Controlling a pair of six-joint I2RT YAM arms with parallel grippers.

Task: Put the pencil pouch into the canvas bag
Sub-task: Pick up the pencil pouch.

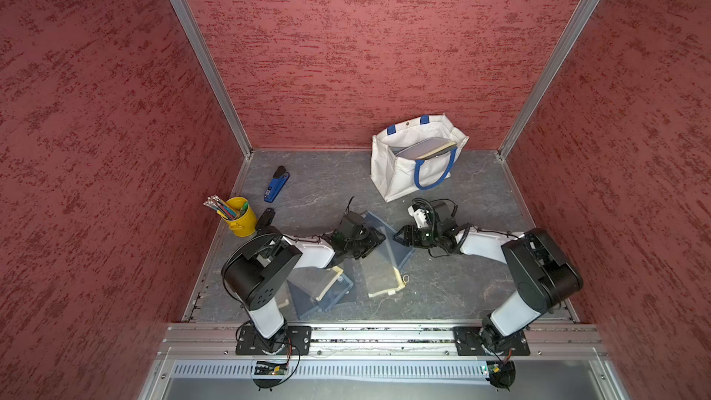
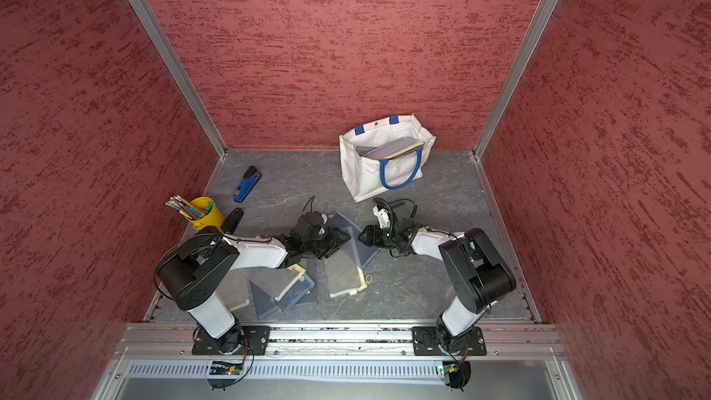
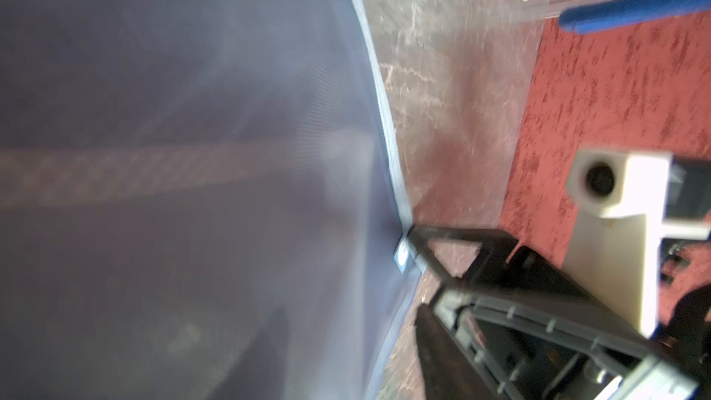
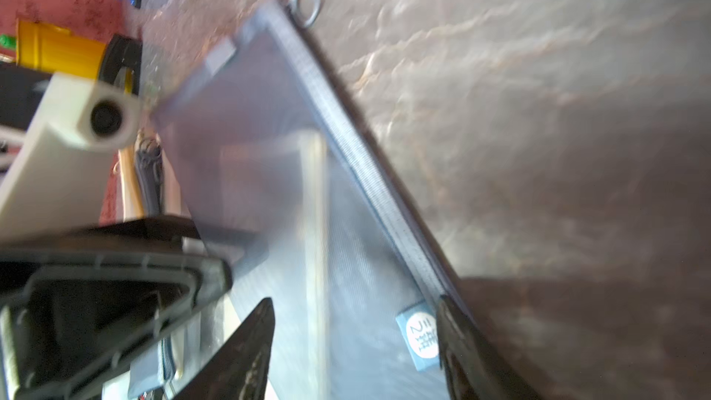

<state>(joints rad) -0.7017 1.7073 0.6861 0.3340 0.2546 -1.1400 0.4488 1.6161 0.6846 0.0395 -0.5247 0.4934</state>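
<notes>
The pencil pouch (image 1: pixel 384 223) (image 2: pixel 346 221) is a flat blue-grey mesh pouch with a zip edge, mid-floor between my two arms. One side is raised off the floor. It fills the left wrist view (image 3: pixel 192 109). My left gripper (image 1: pixel 379 240) (image 3: pixel 352 340) is open, with one finger behind the mesh and the other just off the pouch's edge. My right gripper (image 1: pixel 398 237) (image 4: pixel 356 340) is open too and straddles the pouch's (image 4: pixel 269 128) labelled corner, one finger against the zip edge. The canvas bag (image 1: pixel 396 175) (image 2: pixel 365 178) stands open at the back right with blue handles.
Several more mesh pouches, blue (image 1: pixel 319 286) and beige (image 1: pixel 381 278), lie at the front under the left arm. A yellow pencil bucket (image 1: pixel 242 221), a black object (image 1: pixel 265 217) and a blue stapler (image 1: pixel 276 186) sit at the left. A flat grey item (image 1: pixel 427 148) leans inside the bag. Red walls enclose the floor.
</notes>
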